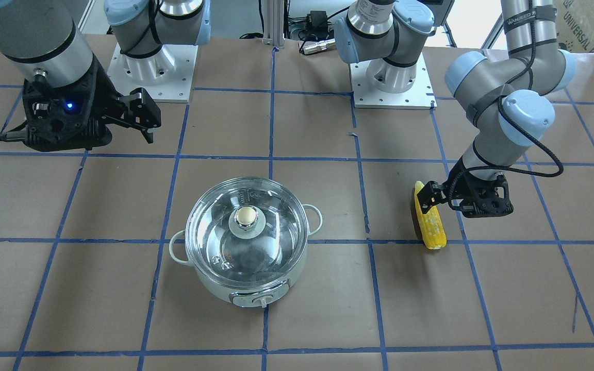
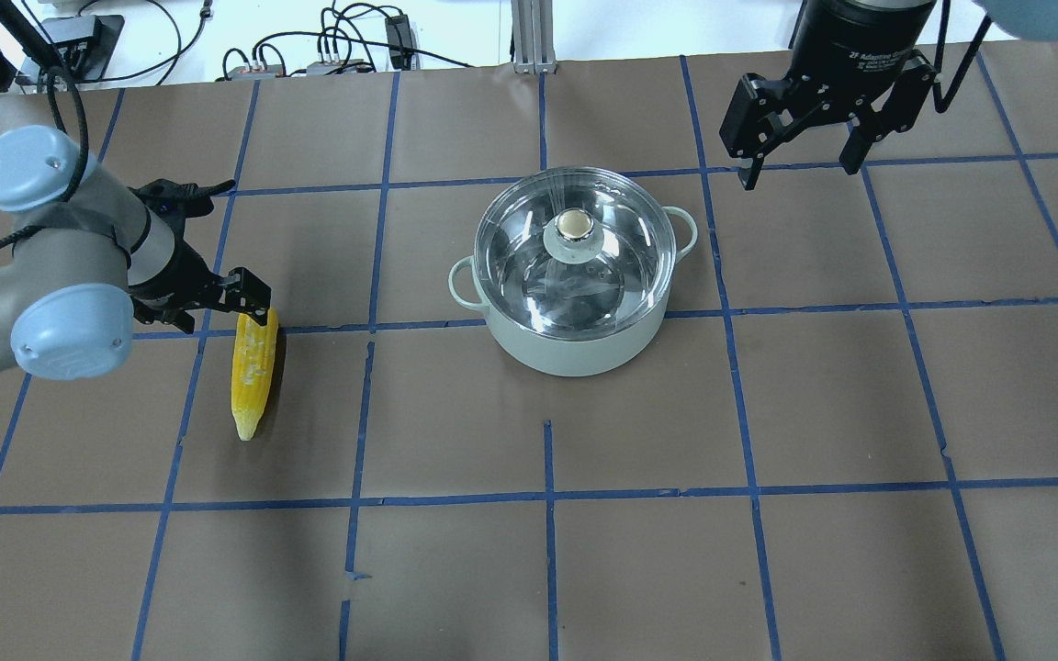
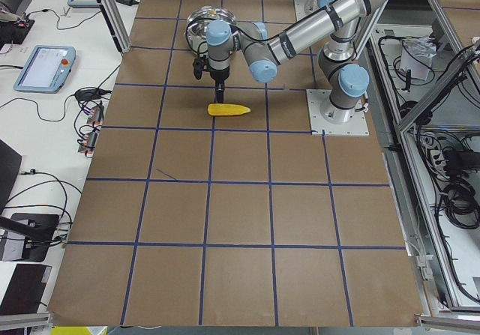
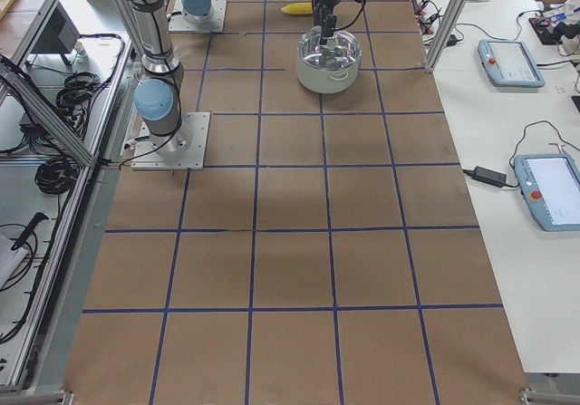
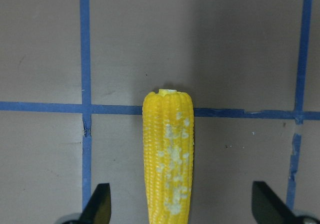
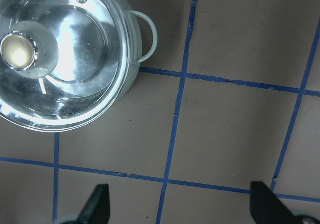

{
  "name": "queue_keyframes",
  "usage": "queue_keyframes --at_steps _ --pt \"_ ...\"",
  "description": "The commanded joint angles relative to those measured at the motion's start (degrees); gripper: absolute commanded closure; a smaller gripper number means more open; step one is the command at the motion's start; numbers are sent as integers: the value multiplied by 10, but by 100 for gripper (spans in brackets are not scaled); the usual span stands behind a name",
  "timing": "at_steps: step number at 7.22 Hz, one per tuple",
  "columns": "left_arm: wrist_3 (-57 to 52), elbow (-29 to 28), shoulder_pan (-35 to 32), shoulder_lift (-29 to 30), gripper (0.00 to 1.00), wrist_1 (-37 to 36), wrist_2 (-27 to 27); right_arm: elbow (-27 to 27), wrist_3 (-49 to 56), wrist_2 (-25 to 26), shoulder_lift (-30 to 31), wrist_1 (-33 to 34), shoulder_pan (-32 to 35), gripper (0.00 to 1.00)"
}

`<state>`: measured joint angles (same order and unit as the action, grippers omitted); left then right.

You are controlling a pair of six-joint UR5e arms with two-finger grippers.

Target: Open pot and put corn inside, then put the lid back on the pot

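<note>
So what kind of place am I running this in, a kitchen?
Looks like a robotics lab or test cell, not a kitchen: the table is papered and marked with a blue tape grid, the arms bolt to metal base plates, and control pendants lie on a side bench.

The lid (image 2: 529, 266) closes the pot (image 2: 575, 353), so nothing can go in; its knob (image 2: 573, 225) stands free, with open air above. The right gripper (image 2: 800, 163), jaws apart, hangs off to the pot's side with nothing between it and the knob. The corn (image 2: 253, 367) lies well apart from the pot, only table (image 2: 584, 551) between them. The left gripper (image 1: 431, 196) hangs above the corn's blunt end, not yet down around it.
</note>
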<state>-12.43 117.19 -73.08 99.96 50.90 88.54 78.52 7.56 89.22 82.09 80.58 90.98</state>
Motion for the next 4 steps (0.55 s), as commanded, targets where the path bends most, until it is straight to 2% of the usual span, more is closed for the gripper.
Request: queue_keyframes --at_steps 1,4 --pt "0 17 0 28 0 -35 1 -7 0 0 -5 0 2 0" --pt "-8 19 0 51 0 -70 1 -1 -12 0 -13 0 3 0"
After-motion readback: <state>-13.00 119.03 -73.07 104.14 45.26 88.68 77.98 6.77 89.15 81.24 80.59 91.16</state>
